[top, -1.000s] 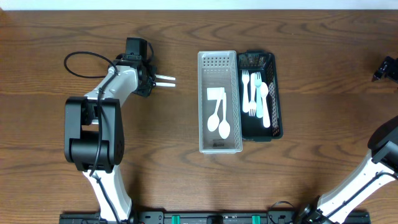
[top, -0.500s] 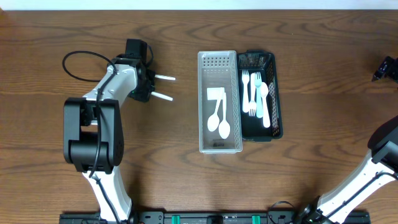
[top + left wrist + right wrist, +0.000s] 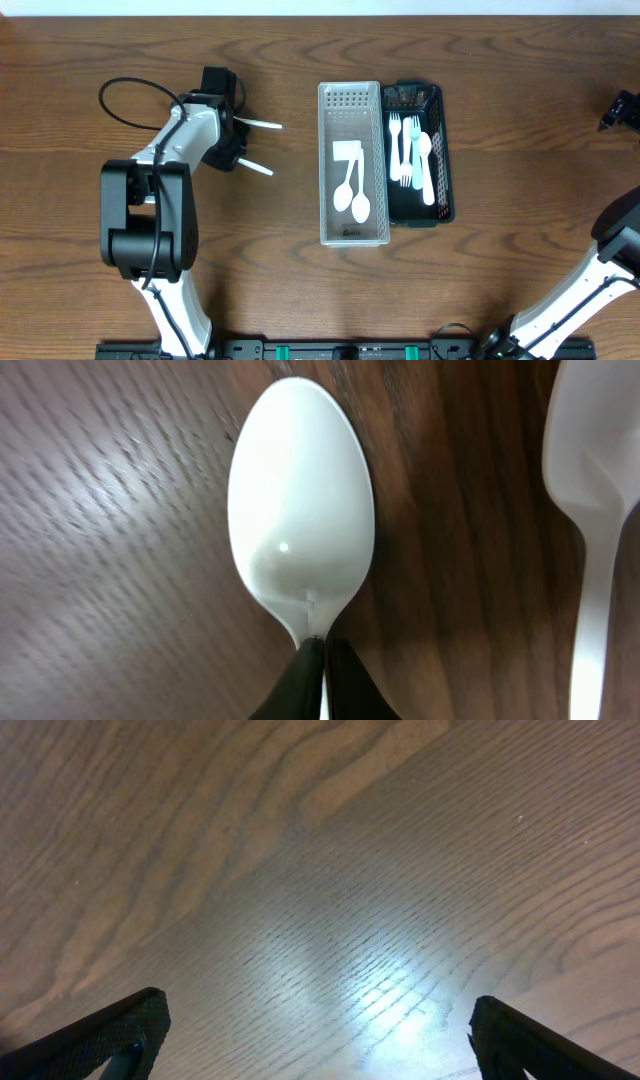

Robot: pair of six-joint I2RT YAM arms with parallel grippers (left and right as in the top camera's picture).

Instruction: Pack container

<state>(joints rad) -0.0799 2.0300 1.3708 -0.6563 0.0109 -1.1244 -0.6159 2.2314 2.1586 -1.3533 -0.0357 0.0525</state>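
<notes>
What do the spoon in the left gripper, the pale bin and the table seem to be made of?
Spoon: probably white plastic, glossy, with a small highlight on the bowl. Pale bin: likely translucent plastic; its end is perforated. Table: wood or wood-look laminate, semi-gloss; grain lines and soft glare show.

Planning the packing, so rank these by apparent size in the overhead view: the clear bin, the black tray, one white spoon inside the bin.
1. clear bin, the longest
2. black tray, similar width but visibly shorter
3. white spoon, far smaller than either
</notes>
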